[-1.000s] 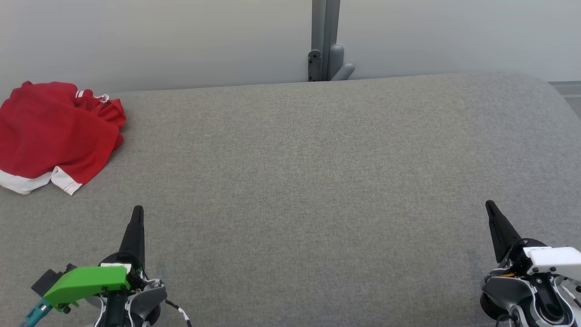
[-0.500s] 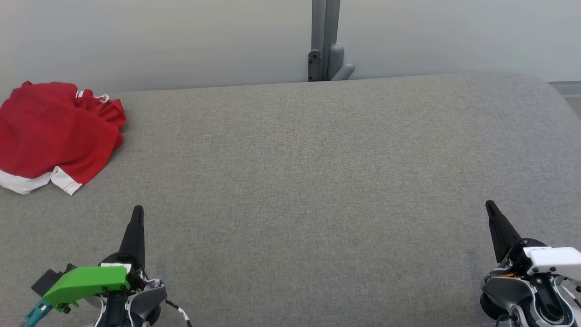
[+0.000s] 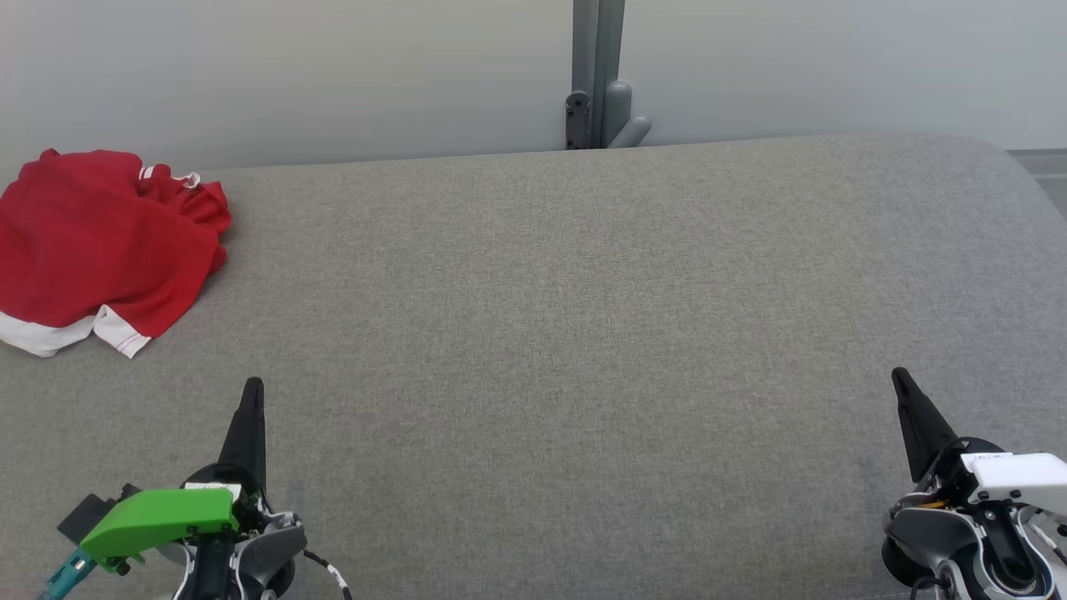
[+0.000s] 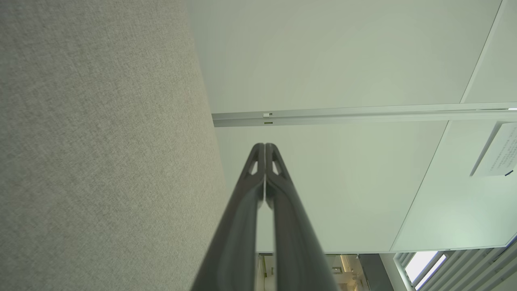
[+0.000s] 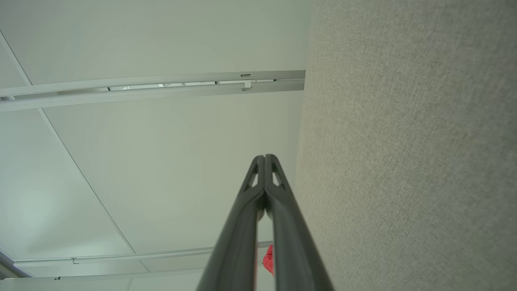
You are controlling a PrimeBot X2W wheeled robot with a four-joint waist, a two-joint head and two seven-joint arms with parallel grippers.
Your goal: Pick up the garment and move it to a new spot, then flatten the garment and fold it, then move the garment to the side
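A crumpled red garment with white trim lies in a heap at the far left of the grey fabric surface, cut off by the view's left edge. My left gripper rests at the lower left, shut and empty, well in front of the garment. At the lower right sits my right gripper, also shut and empty, far from the garment. Its own wrist view has the two fingertips pressed together, with a sliver of the red garment behind the fingers. The left wrist view has that gripper closed too.
A pale wall runs behind the surface, with a grey vertical post and bracket at the back middle. The surface's right end curves off at the far right. Wide bare fabric lies between the grippers.
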